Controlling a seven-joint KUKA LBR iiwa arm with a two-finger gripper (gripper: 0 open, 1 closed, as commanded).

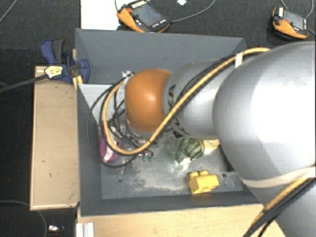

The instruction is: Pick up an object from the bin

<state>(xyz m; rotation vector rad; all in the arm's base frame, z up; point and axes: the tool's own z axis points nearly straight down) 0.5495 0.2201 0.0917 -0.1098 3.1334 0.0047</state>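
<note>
Three things lie near your claw [127, 141], which sits low in the bin [148, 48] under its orange cover [145, 98] — you cannot tell if it is clenched or released. A pink-purple thing [106, 152] lies just beside it, away from the arm. A see-through green thing [190, 149] and a yellow block [202, 182] lie on the arm's side. This looks like the reaching-down step — next, grab one thing and lift straight up.

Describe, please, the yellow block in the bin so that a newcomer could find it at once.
Look in the grey bin, at the floor's lower edge, beside the silver arm. The yellow block lies there alone. It is boxy and solid yellow, unlike the rounded greenish thing above it.
</note>
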